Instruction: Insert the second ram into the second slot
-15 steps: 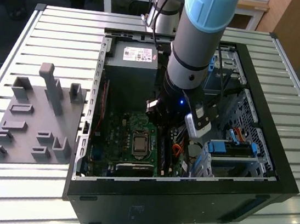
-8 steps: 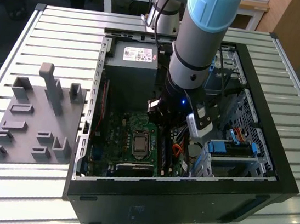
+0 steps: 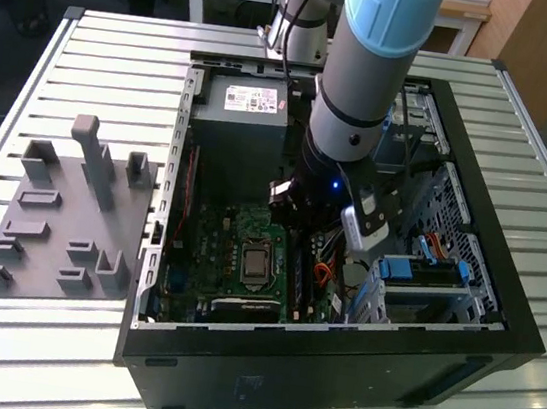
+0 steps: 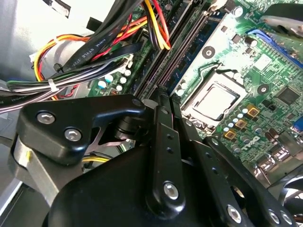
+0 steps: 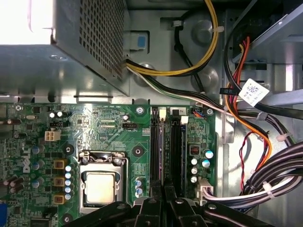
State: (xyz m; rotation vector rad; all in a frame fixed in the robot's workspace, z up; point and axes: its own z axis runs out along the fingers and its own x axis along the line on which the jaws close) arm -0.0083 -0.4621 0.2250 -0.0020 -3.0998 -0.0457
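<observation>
Fingers [image 5: 152, 208] of the gripper [image 5: 164, 193] are drawn narrow, almost touching, right over the long black memory slots [image 5: 174, 151] beside the processor socket [image 5: 100, 187], deep inside the open computer case [image 3: 507, 306]. Whether the memory stick sits between them, I cannot tell.

Bench log: open computer case [image 3: 332, 374] stood on slatted table [image 3: 103, 41].
Power supply [image 3: 239, 124] sat beside motherboard [image 5: 109, 127] carrying CPU socket [image 5: 100, 187]; grey fixture tray [image 3: 59, 227] lay at exterior view's left.

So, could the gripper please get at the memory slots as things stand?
Probably yes: the gripper hangs directly over the memory slots, and the cable bundle lies to one side, not across them.
</observation>
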